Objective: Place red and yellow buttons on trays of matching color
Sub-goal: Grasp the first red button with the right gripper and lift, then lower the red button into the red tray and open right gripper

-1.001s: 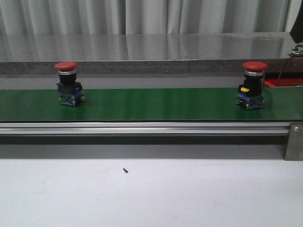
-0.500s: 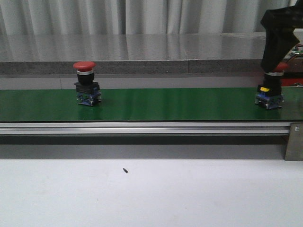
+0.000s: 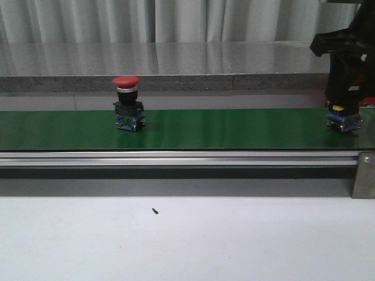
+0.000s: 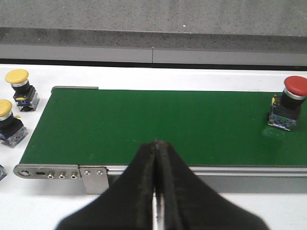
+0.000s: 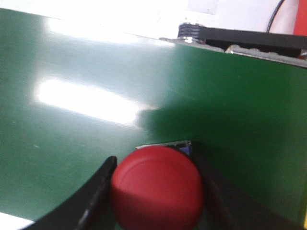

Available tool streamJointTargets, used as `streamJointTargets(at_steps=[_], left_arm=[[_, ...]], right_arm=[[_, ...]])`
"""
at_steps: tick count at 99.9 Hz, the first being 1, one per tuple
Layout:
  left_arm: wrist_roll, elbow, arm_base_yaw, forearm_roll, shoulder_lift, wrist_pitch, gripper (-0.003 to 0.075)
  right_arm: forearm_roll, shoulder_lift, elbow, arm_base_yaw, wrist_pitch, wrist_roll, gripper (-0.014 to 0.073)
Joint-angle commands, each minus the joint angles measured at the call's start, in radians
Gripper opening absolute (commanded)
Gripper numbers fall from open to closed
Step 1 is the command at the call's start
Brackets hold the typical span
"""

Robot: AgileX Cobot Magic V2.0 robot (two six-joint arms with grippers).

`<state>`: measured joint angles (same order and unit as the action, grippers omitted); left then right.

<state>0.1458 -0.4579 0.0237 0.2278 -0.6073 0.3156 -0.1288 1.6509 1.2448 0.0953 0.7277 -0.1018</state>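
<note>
Two red buttons ride the green belt (image 3: pixel 234 129). One red button (image 3: pixel 128 104) stands left of centre, also seen in the left wrist view (image 4: pixel 290 103). The other red button (image 3: pixel 344 120) is at the belt's right end, its red cap (image 5: pixel 157 188) between my right gripper's fingers (image 5: pixel 103 184). My right gripper (image 3: pixel 344 108) is shut on it from above, and its base still rests on the belt. Two yellow buttons (image 4: pixel 18 82) (image 4: pixel 5 120) stand on the white table past the belt's left end. My left gripper (image 4: pixel 157 142) hangs shut and empty over the belt's near rail. I see only a yellow edge, likely the yellow tray's, in the right wrist view.
An aluminium rail (image 3: pixel 176 158) runs along the belt's front, with a bracket (image 3: pixel 364 175) at its right end. A grey ledge (image 3: pixel 176 82) lies behind the belt. A small black screw (image 3: pixel 155 211) lies on the white table. A red patch (image 5: pixel 301 17) shows beyond the belt's right end.
The left red button has ridden the belt rightward. My right gripper came down over the right red button and closed on it; that button's drift has slowed.
</note>
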Motion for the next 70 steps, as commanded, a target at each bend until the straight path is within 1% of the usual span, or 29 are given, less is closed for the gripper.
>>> streamJointTargets(at_steps=[1,9,16,31,49,59,70], left_arm=[[0.001,-0.027,0.008,0.013,0.002,-0.080,-0.0020],[0.001,-0.027,0.008,0.013,0.002,-0.080,-0.0020],[0.001,-0.027,0.008,0.013,0.002,-0.080,-0.0020],[0.001,-0.027,0.008,0.013,0.002,-0.080,-0.0020],[0.001,-0.027,0.008,0.013,0.002,-0.080,-0.0020],[0.001,-0.027,0.008,0.013,0.002,-0.080,-0.0020],[0.001,-0.027,0.008,0.013,0.002,-0.080,-0.0020]], right_arm=[[0.029,-0.040,0.067,-0.004,-0.011,-0.011,0.0134],[0.078,-0.040,0.120,-0.009,0.026,-0.011,0.0134],[0.095,-0.037,0.167,-0.035,0.054,-0.011,0.0134],[0.089,-0.016,0.256,-0.160,0.101,-0.011,0.0134],[0.061,0.035,0.299,-0.313,0.083,-0.012,0.0134],[0.047,0.077,0.300,-0.353,0.049,-0.033,0.0134],[0.022,0.136,0.300,-0.364,0.006,-0.059,0.0134]])
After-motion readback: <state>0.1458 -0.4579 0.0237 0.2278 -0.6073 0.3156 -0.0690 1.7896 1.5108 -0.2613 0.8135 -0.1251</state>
